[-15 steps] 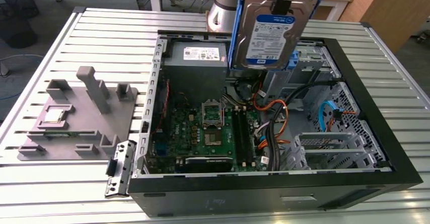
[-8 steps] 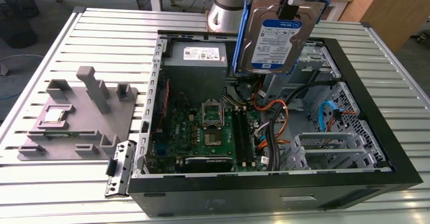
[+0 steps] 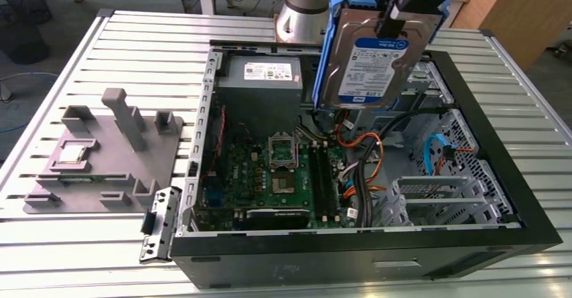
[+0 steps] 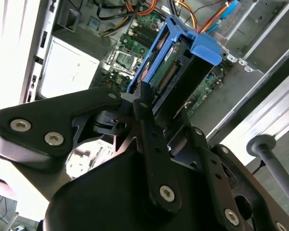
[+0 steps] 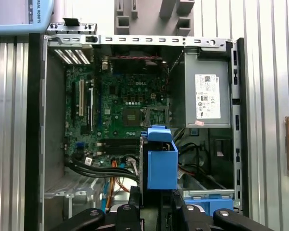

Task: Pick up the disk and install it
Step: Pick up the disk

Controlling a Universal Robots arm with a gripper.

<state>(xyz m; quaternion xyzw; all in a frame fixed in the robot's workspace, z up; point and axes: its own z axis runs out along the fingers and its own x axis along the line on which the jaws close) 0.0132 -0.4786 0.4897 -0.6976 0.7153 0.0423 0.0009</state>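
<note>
The disk (image 3: 374,60), a silver hard drive with a white-and-blue label in a blue carrier frame, hangs upright in the air over the open computer case (image 3: 500,197), above its back right part. My gripper (image 3: 390,25) is shut on the disk's top edge. In the second wrist view the black fingers (image 4: 143,103) clamp the blue-framed disk (image 4: 176,67) edge-on, with the motherboard below it. In the first wrist view the disk's blue carrier (image 5: 161,163) stands out from the gripper (image 5: 156,193) over the case's inside.
Inside the case lie a green motherboard (image 3: 268,171), a grey power-supply box (image 3: 261,77), orange and blue cables (image 3: 438,154) and a metal drive cage (image 3: 438,194). A grey fixture plate (image 3: 98,157) with a small silver chip (image 3: 72,154) sits at the exterior view's left.
</note>
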